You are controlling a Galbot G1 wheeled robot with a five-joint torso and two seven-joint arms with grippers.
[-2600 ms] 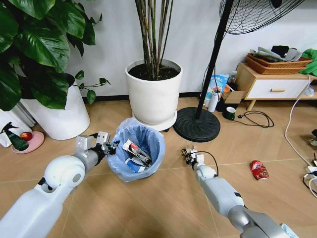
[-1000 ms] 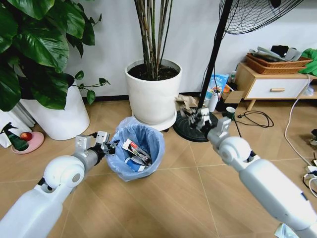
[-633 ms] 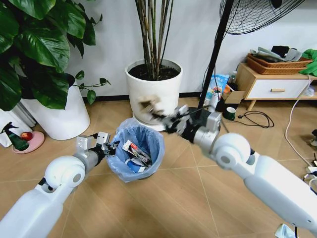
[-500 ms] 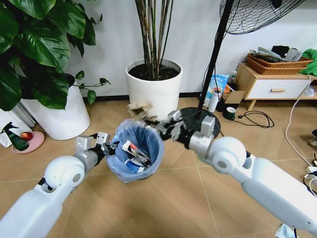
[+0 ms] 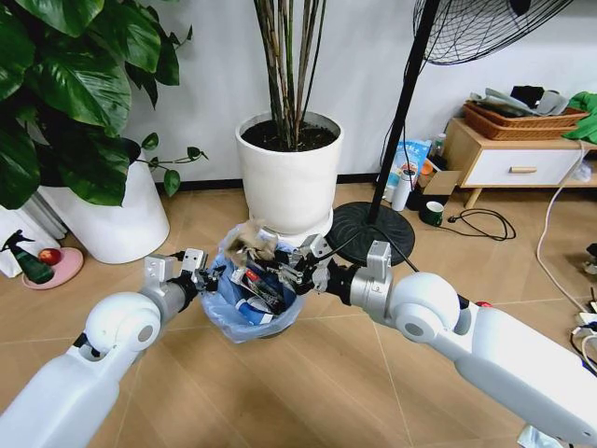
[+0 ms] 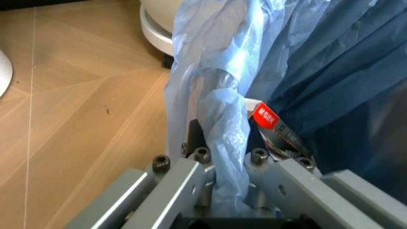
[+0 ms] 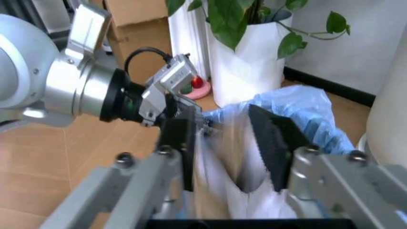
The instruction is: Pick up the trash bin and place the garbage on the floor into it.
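Note:
The trash bin point(image 5: 229, 317), black with a light-blue bag, stands on the floor point(image 5: 317, 392) in the middle of the head view. My left gripper point(image 5: 207, 277) is shut on the bag's rim at the bin's left side; the left wrist view has its fingers point(image 6: 190, 176) clamping blue plastic point(image 6: 216, 57). My right gripper point(image 5: 272, 262) reaches in from the right over the bin's mouth, opening to let go of a crumpled paper wad point(image 5: 247, 240). In the right wrist view the pale wad point(image 7: 239, 195) sits between the fingers. Wrappers point(image 5: 259, 287) lie inside the bin.
A white plant pot point(image 5: 289, 177) and a fan's round black base point(image 5: 373, 238) stand just behind the bin. Another white pot point(image 5: 103, 224) is at the left. A wooden cabinet point(image 5: 513, 163), a mug point(image 5: 432, 213) and cables point(image 5: 485, 222) are at the right.
My right arm rose from the floor at the right and swung left with the paper wad, ending over the bin's mouth. The left gripper stayed on the bag rim.

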